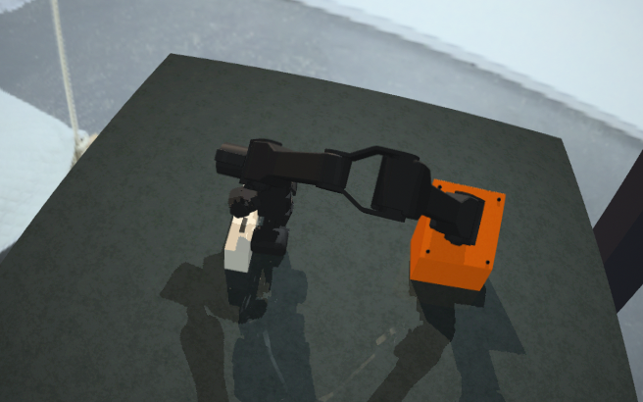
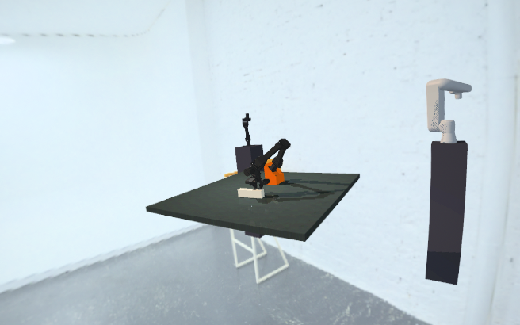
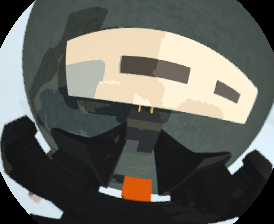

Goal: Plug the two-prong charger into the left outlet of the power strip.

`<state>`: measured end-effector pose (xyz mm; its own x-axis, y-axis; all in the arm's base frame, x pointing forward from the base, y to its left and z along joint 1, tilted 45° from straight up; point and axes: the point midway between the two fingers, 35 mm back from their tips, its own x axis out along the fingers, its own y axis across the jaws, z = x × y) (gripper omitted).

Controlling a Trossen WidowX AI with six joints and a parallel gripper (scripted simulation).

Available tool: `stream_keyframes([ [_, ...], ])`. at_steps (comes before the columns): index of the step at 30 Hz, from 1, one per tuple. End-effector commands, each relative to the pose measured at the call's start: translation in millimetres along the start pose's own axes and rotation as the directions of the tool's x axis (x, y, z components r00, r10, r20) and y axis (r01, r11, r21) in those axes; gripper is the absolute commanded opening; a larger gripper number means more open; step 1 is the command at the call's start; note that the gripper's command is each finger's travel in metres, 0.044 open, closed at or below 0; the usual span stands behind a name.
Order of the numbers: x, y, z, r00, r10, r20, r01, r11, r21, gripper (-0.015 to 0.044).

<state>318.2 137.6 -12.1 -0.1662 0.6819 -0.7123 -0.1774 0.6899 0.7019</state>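
Black, hard-looking charger point(image 3: 144, 125) is sitting clenched in my gripper point(image 1: 269, 220) point(image 2: 257, 183) point(image 3: 141, 125), brass-coloured prongs point(image 3: 139, 108) point(image 3: 151, 110) showing beside long edge of cream power strip point(image 1: 237, 255) point(image 2: 250, 193) point(image 3: 138, 42), well inside desk point(image 1: 164, 125) point(image 2: 213, 209) point(image 3: 133, 15) edges. Am judging body light, stiff, perhaps slippery; prongs bendable. Am favouring grip on body's flat sides, prongs free, for straight push. Am counting one charger, two prongs, one strip, two dark patches point(image 3: 154, 69) point(image 3: 227, 91) on top, one gripper.
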Motion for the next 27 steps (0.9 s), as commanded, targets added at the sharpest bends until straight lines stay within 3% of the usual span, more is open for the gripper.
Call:
stream_keyframes([
  [1,-0.2,0.4,1.8,1.0,0.004,0.0,-0.004,1.0,0.006,0.0],
  [27,-0.9,0.6,9.4,1.0,0.004,0.0,-0.004,1.0,0.005,0.0],
])
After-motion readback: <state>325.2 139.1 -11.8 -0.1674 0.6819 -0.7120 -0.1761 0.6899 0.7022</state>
